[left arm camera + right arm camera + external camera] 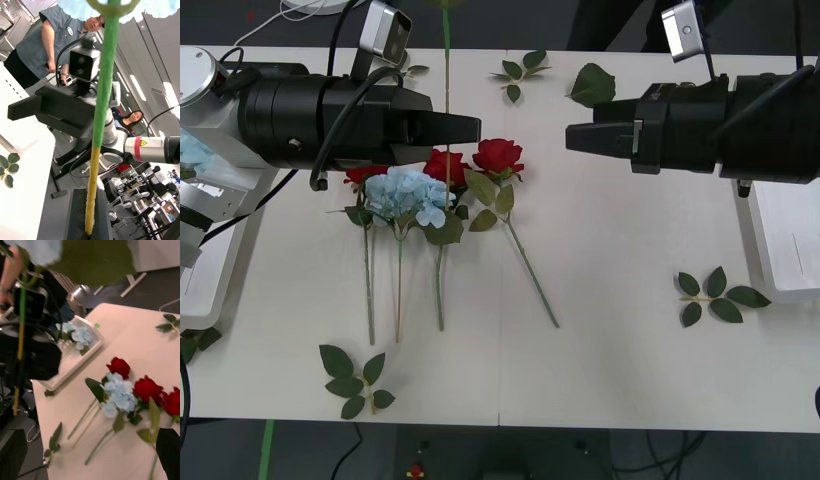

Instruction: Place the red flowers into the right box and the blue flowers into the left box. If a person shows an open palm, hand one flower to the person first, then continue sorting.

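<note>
The white table is seen carrying the flowers, with the left box at its left edge and the right box at its right edge. Pale-blue blooms are already lying in the left box. The left claw is held raised above the table centre, its fingers pressed together on the thin stem of a blue flower; the stem runs upright, green above and yellow toward the clamped end. The right claw is held level opposite it, well apart, with fingers spread and nothing between them. Three red flowers are laid side by side on the table below the left claw, stems trailing toward the robot. One blue flower head is resting among them, touching the roses. Loose leaf sprigs are scattered near the table's edges.
</note>
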`<state>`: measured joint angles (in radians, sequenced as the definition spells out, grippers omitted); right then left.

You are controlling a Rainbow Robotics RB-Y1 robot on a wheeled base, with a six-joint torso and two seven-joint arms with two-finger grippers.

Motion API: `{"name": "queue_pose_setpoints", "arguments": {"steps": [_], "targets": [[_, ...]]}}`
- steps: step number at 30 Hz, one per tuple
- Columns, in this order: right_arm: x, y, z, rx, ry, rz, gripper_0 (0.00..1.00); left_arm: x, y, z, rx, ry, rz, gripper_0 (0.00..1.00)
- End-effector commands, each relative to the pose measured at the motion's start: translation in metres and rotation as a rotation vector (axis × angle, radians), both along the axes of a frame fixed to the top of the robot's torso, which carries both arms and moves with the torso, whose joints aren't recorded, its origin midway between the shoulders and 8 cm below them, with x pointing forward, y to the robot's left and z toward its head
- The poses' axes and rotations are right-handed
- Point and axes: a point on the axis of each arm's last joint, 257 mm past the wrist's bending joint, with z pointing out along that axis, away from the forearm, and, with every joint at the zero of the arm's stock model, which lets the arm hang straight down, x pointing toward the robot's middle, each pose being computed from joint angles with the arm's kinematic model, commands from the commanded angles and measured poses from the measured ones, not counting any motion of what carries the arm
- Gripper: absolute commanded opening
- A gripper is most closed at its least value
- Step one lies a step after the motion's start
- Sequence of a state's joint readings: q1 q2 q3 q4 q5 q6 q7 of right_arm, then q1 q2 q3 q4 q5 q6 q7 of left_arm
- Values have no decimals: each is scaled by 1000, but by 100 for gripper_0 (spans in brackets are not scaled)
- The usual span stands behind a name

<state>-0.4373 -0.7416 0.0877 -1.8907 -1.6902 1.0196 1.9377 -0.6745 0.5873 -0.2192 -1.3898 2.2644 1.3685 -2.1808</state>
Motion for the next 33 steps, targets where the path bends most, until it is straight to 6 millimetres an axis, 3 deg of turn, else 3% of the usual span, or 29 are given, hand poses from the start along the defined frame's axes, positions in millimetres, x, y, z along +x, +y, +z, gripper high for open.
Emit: {"name": "queue_pose_setpoints", "arguments": {"steps": [1, 7, 13, 16, 22, 26, 33], "targets": [[5, -25, -17, -83, 93, -80, 100, 9, 20, 2, 17, -61, 46, 0], [11, -39, -49, -186, 224, -193, 100, 43, 56, 14, 138, -152, 178, 0], [19, -40, -72, -247, 307, -301, 100, 86, 116, 22, 409, -206, 366, 0], [24, -35, -80, -259, 336, -345, 100, 101, 165, 32, 587, -209, 480, 0], [36, -29, -86, -255, 360, -423, 100, 97, 268, 43, 854, -78, 682, 0], [40, -31, -86, -264, 334, -438, 100, 81, 326, 47, 895, 50, 760, 0], [38, -36, -69, -236, 337, -413, 100, 58, 405, 43, 910, 160, 839, 0]]}}
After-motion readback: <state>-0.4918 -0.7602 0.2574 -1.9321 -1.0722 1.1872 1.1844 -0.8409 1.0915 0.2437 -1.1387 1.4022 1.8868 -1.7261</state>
